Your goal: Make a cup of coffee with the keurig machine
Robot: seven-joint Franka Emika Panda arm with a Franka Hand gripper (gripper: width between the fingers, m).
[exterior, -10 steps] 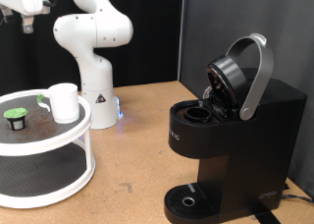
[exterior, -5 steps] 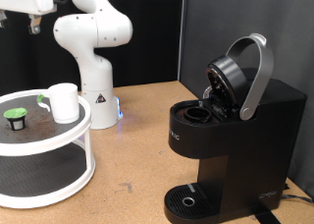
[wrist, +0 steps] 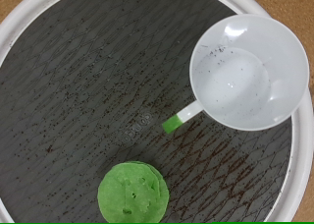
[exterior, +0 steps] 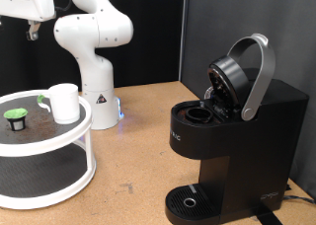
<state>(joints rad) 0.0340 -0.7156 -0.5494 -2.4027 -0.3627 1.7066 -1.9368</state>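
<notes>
The cup (exterior: pixel 64 102) is a small white mug that stands upright on the top shelf of a round white two-tier stand (exterior: pixel 69 176) at the exterior view's left. In the wrist view the cup (wrist: pixel 245 72) is empty and has a green-tipped handle. A green-topped pod (exterior: pixel 16 117) sits beside it and also shows in the wrist view (wrist: pixel 132 193). The keurig machine (exterior: pixel 242 136) stands at the exterior view's right with its lid raised and the pod chamber open. My gripper (exterior: pixel 32 30) hangs high above the stand at the top left, mostly cut off by the frame edge. No fingers show in the wrist view.
The white robot base (exterior: pixel 94 57) stands behind the stand on the wooden table (exterior: pixel 138 156). The machine's round drip tray (exterior: pixel 190 200) is bare. A black backdrop lies behind the machine. The stand's dark mesh shelf (wrist: pixel 88 86) fills the wrist view.
The hand at the exterior view's top left has shifted slightly to the right. The cup, pod and machine have not moved.
</notes>
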